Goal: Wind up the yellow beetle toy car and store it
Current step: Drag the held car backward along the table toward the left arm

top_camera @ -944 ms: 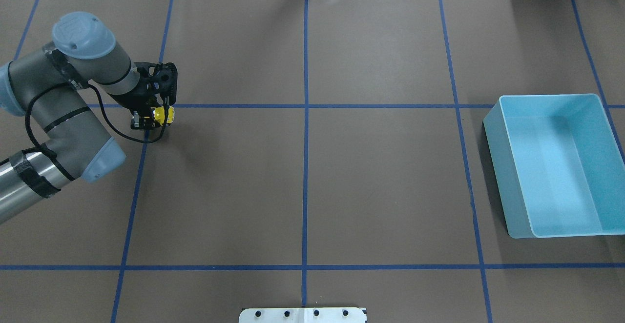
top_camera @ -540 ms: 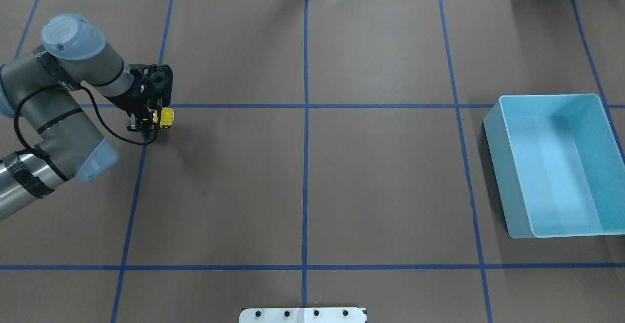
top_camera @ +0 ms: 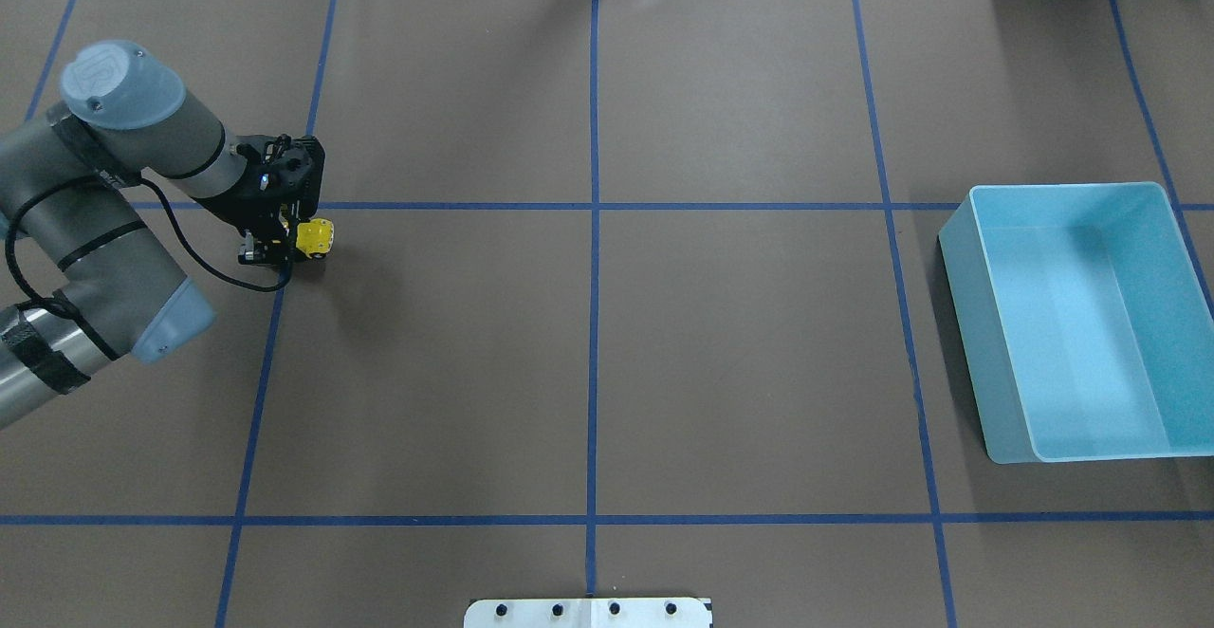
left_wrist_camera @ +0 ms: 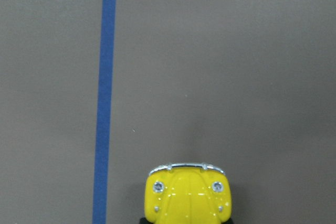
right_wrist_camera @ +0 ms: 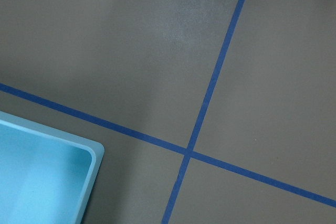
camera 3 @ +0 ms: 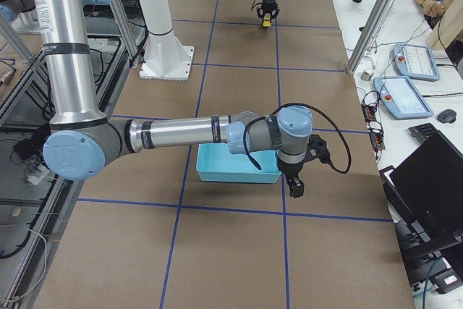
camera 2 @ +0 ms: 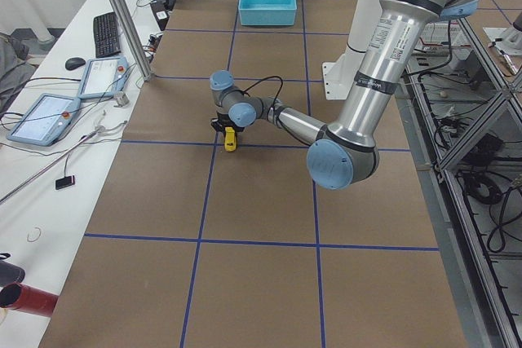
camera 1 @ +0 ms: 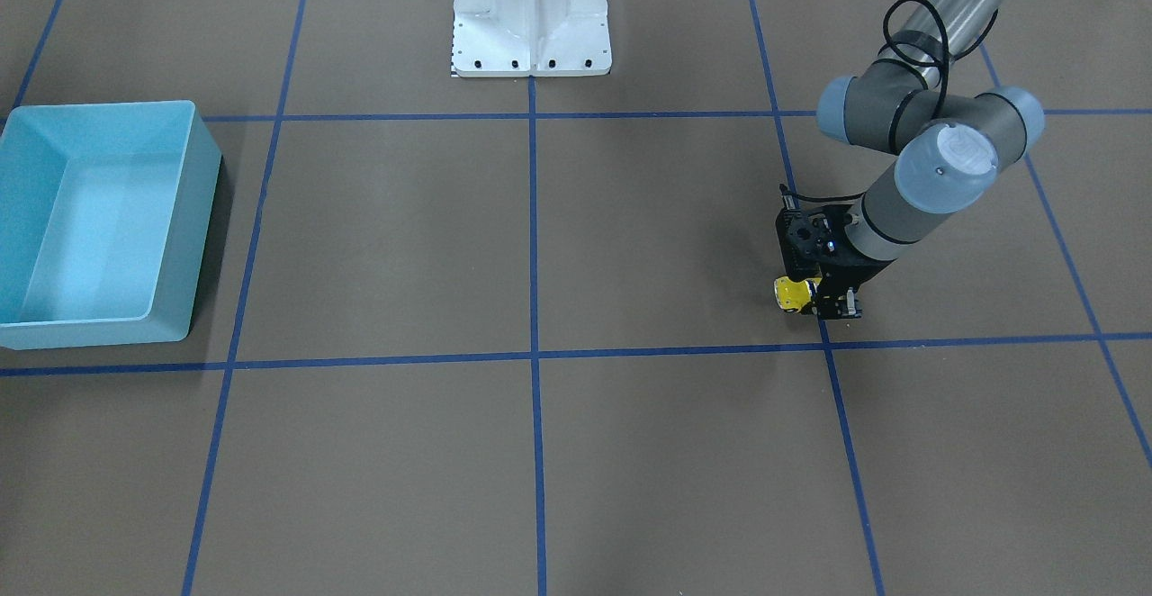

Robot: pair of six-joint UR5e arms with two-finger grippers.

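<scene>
The yellow beetle toy car (top_camera: 316,237) is held in my left gripper (top_camera: 302,241), at the table's left side just below a blue tape line. The gripper is shut on the car and low at the table; I cannot tell if the wheels touch. The front-facing view shows the car (camera 1: 791,293) sticking out of the gripper (camera 1: 821,299). Its hood and headlights fill the bottom of the left wrist view (left_wrist_camera: 187,195). My right gripper (camera 3: 296,186) shows only in the exterior right view, beside the light blue bin (camera 3: 239,168); I cannot tell whether it is open or closed.
The light blue bin (top_camera: 965,343) stands empty at the table's right side, also at the left of the front-facing view (camera 1: 203,218). Its corner shows in the right wrist view (right_wrist_camera: 79,153). The white robot base (camera 1: 531,20) stands at the table's middle edge. Blue tape lines cross the brown table.
My left arm has moved slightly to the left and the wrist has turned a little. The car has stayed in the gripper and shifted slightly left and toward the robot.
</scene>
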